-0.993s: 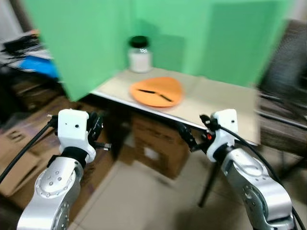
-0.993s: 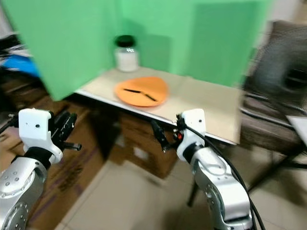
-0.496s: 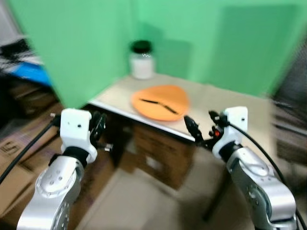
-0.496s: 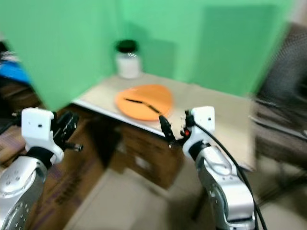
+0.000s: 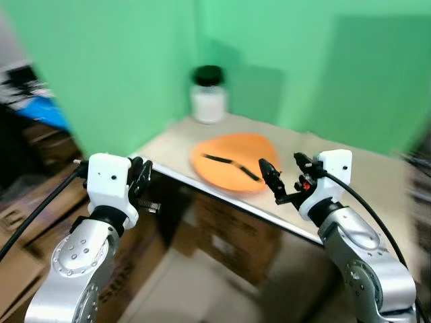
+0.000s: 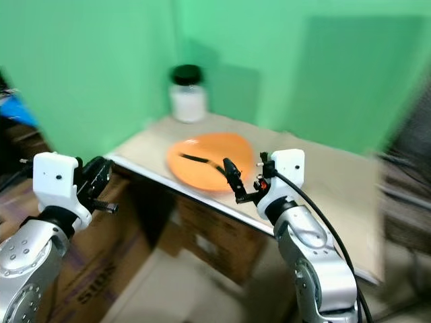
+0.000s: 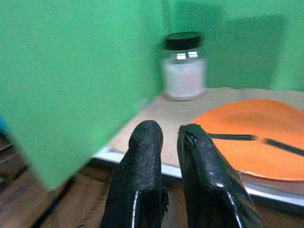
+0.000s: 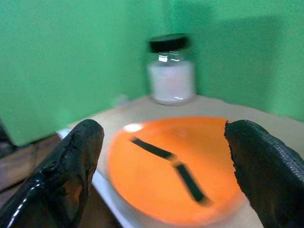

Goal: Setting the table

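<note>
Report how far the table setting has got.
Done: an orange plate with two dark utensils lies on the table, a white-filled jar behind it. In hand: nothing; the right gripper is open toward the plate, the left gripper shut, short of the table. Left: any handling.

Orange plate [image 5: 232, 160], black-lidded white jar [image 5: 208, 95]

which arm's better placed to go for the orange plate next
Right, probably. The right tool is open and still well above and short of the orange plate on the table, facing it. The left tool is shut and sits off the table's left corner, farther from the plate.
</note>
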Available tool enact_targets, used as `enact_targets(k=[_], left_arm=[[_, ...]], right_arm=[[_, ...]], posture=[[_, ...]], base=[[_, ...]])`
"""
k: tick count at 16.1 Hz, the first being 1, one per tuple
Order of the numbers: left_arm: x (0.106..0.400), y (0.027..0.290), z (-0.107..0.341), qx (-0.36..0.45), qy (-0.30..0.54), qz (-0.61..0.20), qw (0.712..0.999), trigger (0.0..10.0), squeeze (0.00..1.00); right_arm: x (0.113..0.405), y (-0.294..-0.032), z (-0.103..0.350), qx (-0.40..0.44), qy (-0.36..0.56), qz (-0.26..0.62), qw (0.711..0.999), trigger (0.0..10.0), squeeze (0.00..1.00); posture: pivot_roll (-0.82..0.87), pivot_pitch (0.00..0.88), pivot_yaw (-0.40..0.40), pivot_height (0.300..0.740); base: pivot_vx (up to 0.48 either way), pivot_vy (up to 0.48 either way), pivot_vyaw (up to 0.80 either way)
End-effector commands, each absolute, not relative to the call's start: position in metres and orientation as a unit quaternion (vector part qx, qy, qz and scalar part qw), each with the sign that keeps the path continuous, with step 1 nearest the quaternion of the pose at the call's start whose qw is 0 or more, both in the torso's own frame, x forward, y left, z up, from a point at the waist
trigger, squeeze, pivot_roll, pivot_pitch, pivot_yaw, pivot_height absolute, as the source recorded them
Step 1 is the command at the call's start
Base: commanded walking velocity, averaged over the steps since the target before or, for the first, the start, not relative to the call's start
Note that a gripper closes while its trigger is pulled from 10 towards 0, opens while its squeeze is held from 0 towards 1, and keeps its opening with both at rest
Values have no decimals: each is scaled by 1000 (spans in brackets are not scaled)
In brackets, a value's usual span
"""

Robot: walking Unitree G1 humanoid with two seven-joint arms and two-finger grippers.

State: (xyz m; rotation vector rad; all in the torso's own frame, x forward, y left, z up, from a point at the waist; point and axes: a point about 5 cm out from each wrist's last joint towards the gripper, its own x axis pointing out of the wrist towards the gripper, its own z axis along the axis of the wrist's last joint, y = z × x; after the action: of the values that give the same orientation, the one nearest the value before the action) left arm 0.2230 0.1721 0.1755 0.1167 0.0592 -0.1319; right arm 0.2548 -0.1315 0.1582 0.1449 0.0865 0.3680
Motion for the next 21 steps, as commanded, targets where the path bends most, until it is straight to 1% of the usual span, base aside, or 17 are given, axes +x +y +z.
enact_targets(k=[1,2,10,12,13,14,18,21], left_arm=[[225,174,177,61,28,-65,996,10000,0],[225,173,177,62,29,-66,996,10000,0],[224,169,174,67,36,-92,993,10000,0],[225,168,173,78,38,-105,991,10000,0],[224,167,171,77,42,-106,990,10000,0],[224,167,169,81,46,-110,990,10000,0],[228,169,154,102,72,-141,982,10000,0],[247,168,138,111,86,-181,973,10000,0]], right_arm=[[254,-126,162,78,36,195,977,10000,0],[254,-127,163,73,34,194,978,10000,0],[256,-131,164,84,26,183,979,10000,0],[257,-132,163,88,30,187,978,10000,0],[257,-133,162,86,35,191,977,10000,180],[257,-134,161,85,39,193,977,10000,1000],[260,-143,153,63,76,213,972,10000,1000],[265,-144,149,60,85,226,969,10000,1000]], posture=[[9,0,30,740],[6,0,31,740],[15,0,32,740],[12,0,35,740],[11,0,37,740],[9,0,37,740],[1,0,33,740],[-4,0,25,740]], base=[[382,0,-800],[382,0,-800],[374,0,0],[156,0,0],[0,0,0],[0,0,0],[0,0,0],[0,0,0]])
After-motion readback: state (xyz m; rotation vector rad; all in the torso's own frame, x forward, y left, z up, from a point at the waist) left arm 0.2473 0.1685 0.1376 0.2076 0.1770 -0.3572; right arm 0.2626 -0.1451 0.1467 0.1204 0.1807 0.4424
